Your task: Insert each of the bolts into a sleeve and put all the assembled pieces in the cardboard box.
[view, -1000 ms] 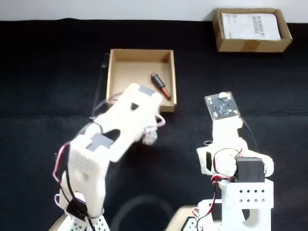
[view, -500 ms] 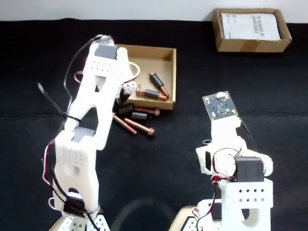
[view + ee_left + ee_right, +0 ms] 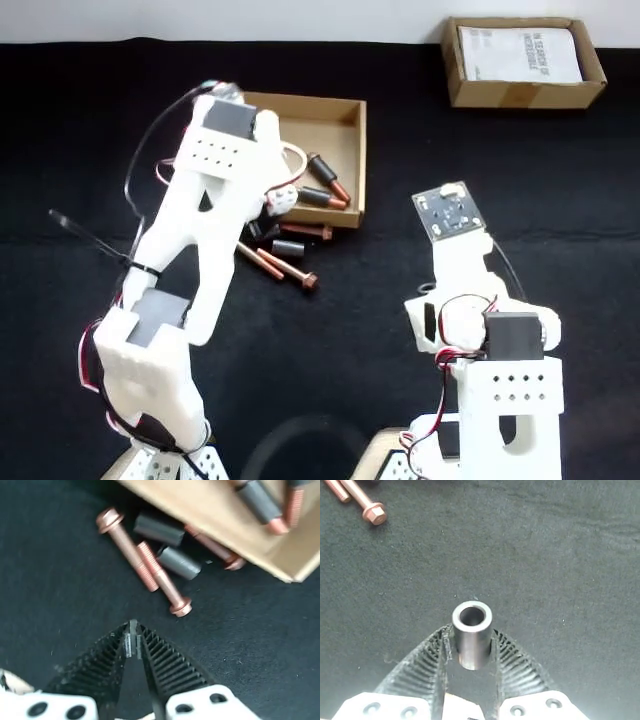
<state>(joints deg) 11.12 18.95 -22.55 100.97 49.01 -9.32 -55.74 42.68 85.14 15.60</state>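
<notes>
Sleeve [image 3: 472, 622] clamped between the jaws of my right gripper [image 3: 471, 641], bore toward the wrist and apparently empty. Steel: rigid, smooth, likely slippery, so grip mid-barrel. Left gripper [image 3: 132, 632] closed on nothing. Two bolts [image 3: 162, 580] lie just ahead of its tips, cardboard box [image 3: 210, 510] beyond them. Take a bolt by the shank, near the head.

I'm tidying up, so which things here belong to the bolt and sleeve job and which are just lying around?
Job: loose bolts and loose sleeves beside the cardboard box; assembled pieces in it; the sleeve in the right gripper.
Lying about: the other box farther back on the table, paper sheet inside.
</notes>
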